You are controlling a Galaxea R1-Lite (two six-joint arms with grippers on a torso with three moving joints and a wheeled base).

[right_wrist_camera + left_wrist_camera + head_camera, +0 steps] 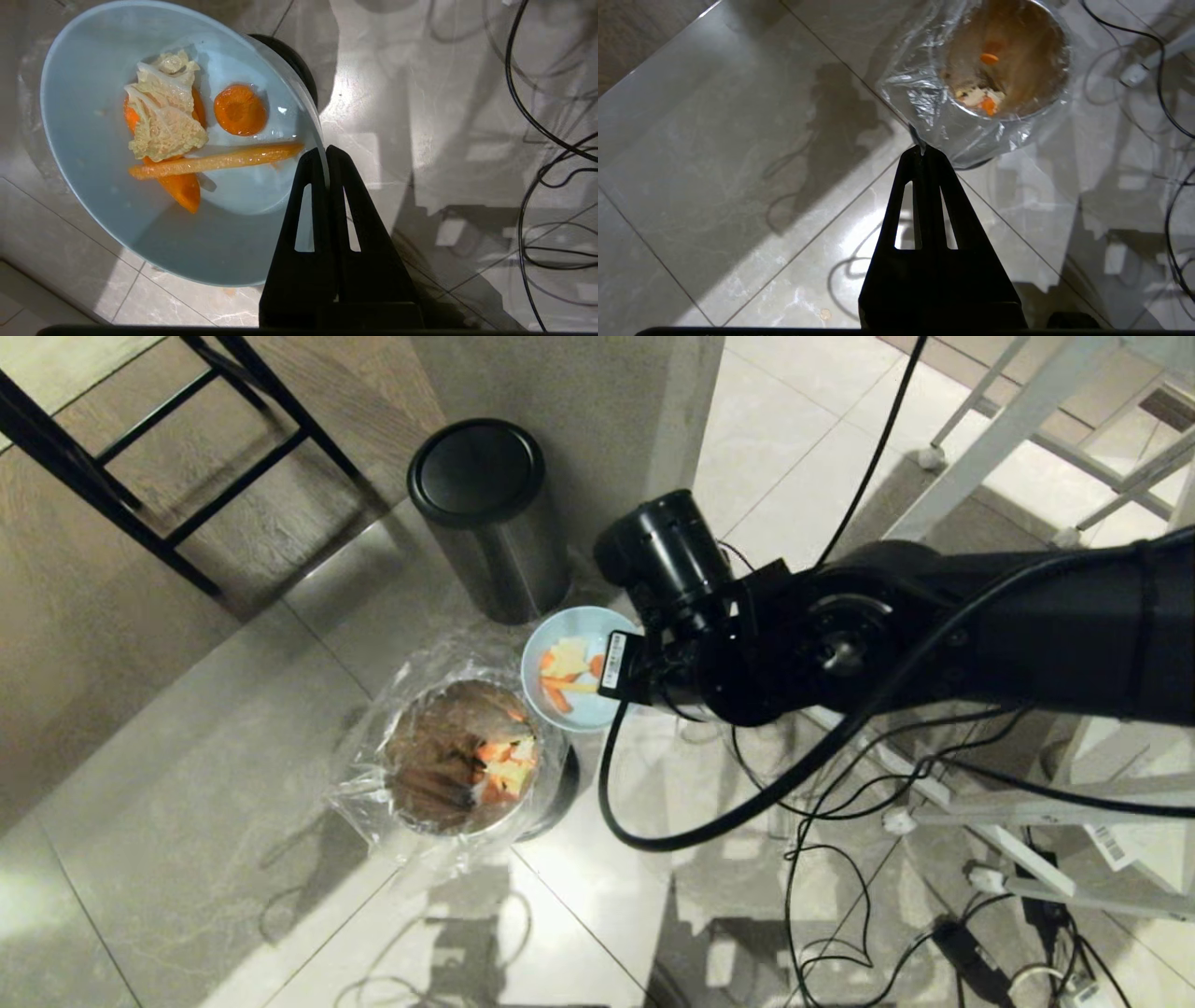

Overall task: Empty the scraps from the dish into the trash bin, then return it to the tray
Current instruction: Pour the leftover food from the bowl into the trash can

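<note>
Right gripper (327, 151) is clamped on the rim of the dish (93, 196), jaws pinched tight with the thin wall between them. In the head view the dish sits at frame centre, in the air just right of and above the trash bin (551, 784), rim of one near rim of the other. Not yet over the opening.

The scraps (187, 135) are all in the dish: one pale crinkled leaf, a round carrot slice, a long orange strip, a couple of orange wedges. They look wet and lie stuck to the glazed floor, so my read is they slide late and then all at once when tipped.

Handling: the dish looks rigid, smooth and glossy, probably ceramic or melamine, light enough for a one-sided rim pinch. Slippery surface plus an off-centre hold means it could pivot in the jaws as it tilts. The rim is the only sensible place to hold it; the grip point is at the lower right of the bowl in the right wrist view, clear of the food.

The bin liner is thin crinkled film flaring well past the steel rim, floppy, easy to snag. The bin already holds orange and pale bits.

Left gripper (924, 151) hangs shut and empty, bin at upper right in its view. The tray is not in view.
</note>
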